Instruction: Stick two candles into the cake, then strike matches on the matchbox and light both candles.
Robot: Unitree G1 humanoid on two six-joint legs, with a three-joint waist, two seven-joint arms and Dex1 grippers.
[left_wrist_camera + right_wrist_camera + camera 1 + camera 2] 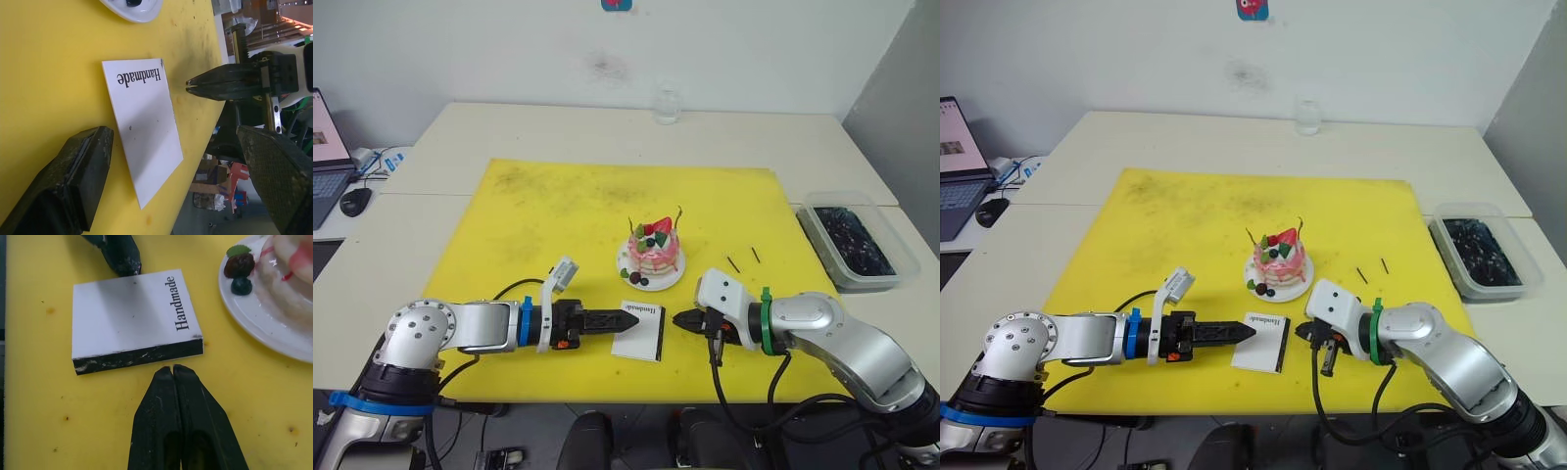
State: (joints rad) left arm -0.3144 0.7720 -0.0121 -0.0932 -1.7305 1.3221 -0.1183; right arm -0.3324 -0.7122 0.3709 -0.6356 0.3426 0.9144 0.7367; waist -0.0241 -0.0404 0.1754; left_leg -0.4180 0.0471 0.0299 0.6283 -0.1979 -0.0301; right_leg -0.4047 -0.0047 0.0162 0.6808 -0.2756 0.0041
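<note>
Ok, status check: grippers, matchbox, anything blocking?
Left gripper open at matchbox edge. Right gripper shut, empty, facing its striking strip. Candles in cake. Matches untouched. Nothing blocking.

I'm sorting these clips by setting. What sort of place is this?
Probably an office or lab set up for testing: pale desks pushed together against a bare white wall, a laptop with a mouse, and a yellow mat.

On a yellow mat [558, 215], the left gripper [628, 318] and right gripper [678, 320] flank a white matchbox [641, 332] before the cake [653, 253], two candles [679, 215] standing in it; matches [744, 259] lie nearby
</note>
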